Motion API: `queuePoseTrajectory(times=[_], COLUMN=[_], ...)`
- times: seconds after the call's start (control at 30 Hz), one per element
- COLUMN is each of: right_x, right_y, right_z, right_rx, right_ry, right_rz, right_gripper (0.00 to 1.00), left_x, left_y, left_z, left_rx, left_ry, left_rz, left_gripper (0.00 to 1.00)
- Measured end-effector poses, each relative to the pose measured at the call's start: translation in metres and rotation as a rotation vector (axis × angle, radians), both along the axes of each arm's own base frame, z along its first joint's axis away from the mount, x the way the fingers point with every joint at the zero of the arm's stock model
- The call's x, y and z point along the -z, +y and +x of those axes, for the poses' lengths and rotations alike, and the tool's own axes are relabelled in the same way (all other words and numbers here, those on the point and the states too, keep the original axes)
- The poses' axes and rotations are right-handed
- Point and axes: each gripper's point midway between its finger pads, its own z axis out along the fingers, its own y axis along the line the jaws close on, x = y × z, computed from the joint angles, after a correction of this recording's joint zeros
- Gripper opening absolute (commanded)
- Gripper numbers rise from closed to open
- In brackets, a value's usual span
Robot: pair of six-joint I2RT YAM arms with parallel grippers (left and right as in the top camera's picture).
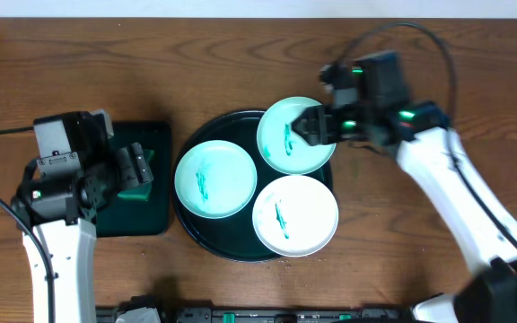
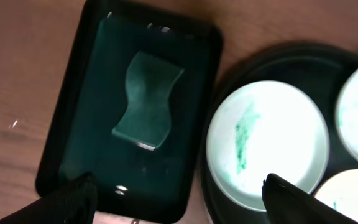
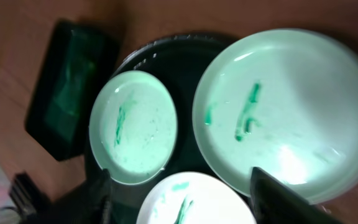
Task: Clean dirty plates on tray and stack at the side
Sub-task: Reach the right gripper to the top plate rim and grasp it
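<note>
Wooden table (image 1: 79,54), mint plate (image 1: 276,154) below spread right jaws

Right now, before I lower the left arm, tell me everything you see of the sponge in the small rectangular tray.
The sponge is dark green, flat, with a pinched wavy waist, and looks soft. It lies slightly askew near the middle of the glossy rectangular tray, touching only its floor. The left gripper hangs open above it, not touching.
</note>
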Motion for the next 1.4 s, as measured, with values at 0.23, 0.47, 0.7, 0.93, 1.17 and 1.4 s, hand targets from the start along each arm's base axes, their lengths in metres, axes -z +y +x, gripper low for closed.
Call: queuePoseTrajectory(times=[0.23, 0.47, 0.7, 0.93, 1.17, 1.4], right_x=[0.06, 0.114, 0.151, 0.164, 0.172, 0.173], right_y=[0.051, 0.08, 0.092, 0.093, 0.093, 0.094], right_z=[0.004, -0.013, -0.03, -0.033, -0.029, -0.027], right_rx=[0.016, -0.007, -0.011, 0.011, 0.04, 0.049], right_ry=[0.07, 0.154, 0.213, 0.209, 0.209, 0.209], right_rz=[-0.064, -0.128, -0.196, -0.244, -0.253, -0.251], right_gripper=[0.47, 0.4, 0.33, 0.22, 0.11, 0.01], left_x=[0.012, 0.015, 0.016, 0.016, 0.016, 0.018], left_y=[0.007, 0.008, 0.014, 0.018, 0.018, 0.018], left_z=[0.0, -0.003, -0.004, -0.005, -0.005, -0.005], left_rx=[-0.023, -0.026, -0.066, -0.09, -0.093, -0.093], left_ry=[0.055, 0.075, 0.083, 0.086, 0.086, 0.094], left_rz=[0.005, 0.006, 0.026, 0.037, 0.037, 0.035], left_gripper=[0.85, 0.85, 0.85, 0.85, 0.85, 0.85])
